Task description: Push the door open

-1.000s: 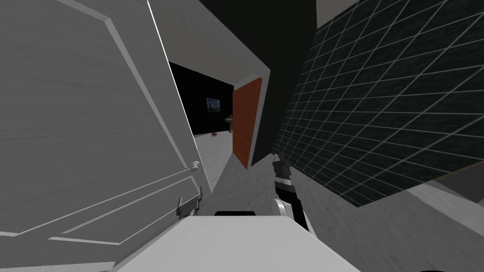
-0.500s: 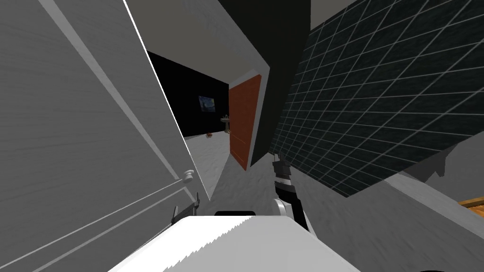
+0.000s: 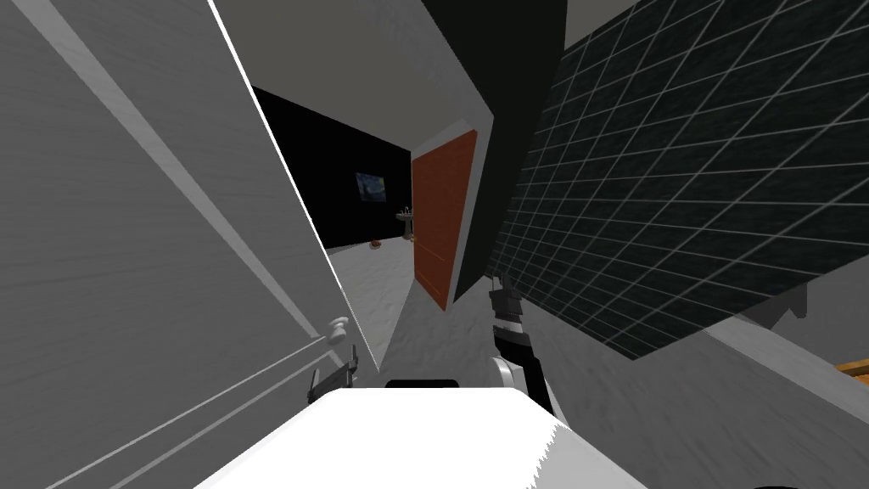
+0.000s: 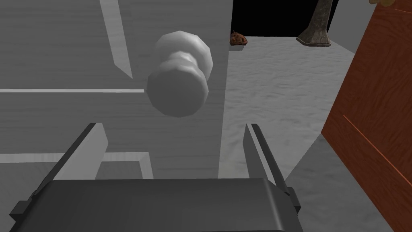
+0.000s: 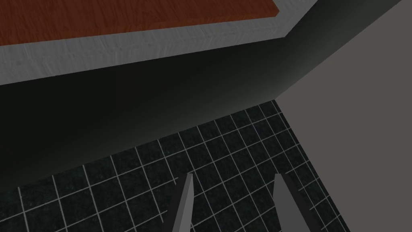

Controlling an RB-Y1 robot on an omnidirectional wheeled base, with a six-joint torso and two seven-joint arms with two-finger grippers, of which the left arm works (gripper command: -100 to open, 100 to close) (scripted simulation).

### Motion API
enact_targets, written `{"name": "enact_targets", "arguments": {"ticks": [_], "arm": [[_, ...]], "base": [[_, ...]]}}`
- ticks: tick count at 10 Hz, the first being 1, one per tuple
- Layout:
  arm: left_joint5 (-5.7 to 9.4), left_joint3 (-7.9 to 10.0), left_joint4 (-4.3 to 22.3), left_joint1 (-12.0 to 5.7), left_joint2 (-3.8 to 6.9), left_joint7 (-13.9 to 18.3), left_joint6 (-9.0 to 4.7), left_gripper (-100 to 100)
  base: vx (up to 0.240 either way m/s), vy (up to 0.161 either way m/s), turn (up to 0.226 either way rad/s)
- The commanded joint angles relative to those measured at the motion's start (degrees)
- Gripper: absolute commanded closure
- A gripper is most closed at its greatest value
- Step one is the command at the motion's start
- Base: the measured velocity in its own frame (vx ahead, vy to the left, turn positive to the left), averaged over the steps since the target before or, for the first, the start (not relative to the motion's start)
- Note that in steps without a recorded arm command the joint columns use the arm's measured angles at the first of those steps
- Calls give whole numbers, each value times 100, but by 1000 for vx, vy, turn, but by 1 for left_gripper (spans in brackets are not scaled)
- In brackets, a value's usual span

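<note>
A white panelled door (image 3: 153, 255) stands ajar on my left, its free edge slanting down to a round white knob (image 3: 339, 327). My left gripper (image 3: 333, 379) is just below that knob, close to the door face. In the left wrist view the knob (image 4: 180, 80) sits a little beyond the left gripper (image 4: 172, 129), whose fingers stand open and empty against the door (image 4: 60, 48) near its edge. My right gripper (image 3: 501, 289) is held forward beside the dark tiled wall, and its fingers (image 5: 186, 193) stand apart with nothing between them.
Past the door's edge a grey floor (image 3: 382, 272) runs ahead to a black area. A red-brown door (image 3: 441, 221) stands open on the right of that passage. A dark tiled wall (image 3: 679, 212) is close on my right. A pedestal sink (image 3: 408, 222) and a small brown object (image 3: 373, 245) lie far ahead.
The white door has swung further away, now more edge-on, and the gap beside it has widened. My view has shifted forward with the left gripper staying under the knob. The right arm is unchanged.
</note>
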Motion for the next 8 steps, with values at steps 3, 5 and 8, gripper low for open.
{"name": "enact_targets", "arguments": {"ticks": [3, 5, 8], "arm": [[22, 112, 104, -118, -10, 28, 96, -100], [22, 117, 104, -119, -10, 29, 98, -100], [22, 117, 104, -119, -10, 29, 98, 100]], "base": [[146, 148, -12], [113, 89, -9], [-14, -10, -2]]}}
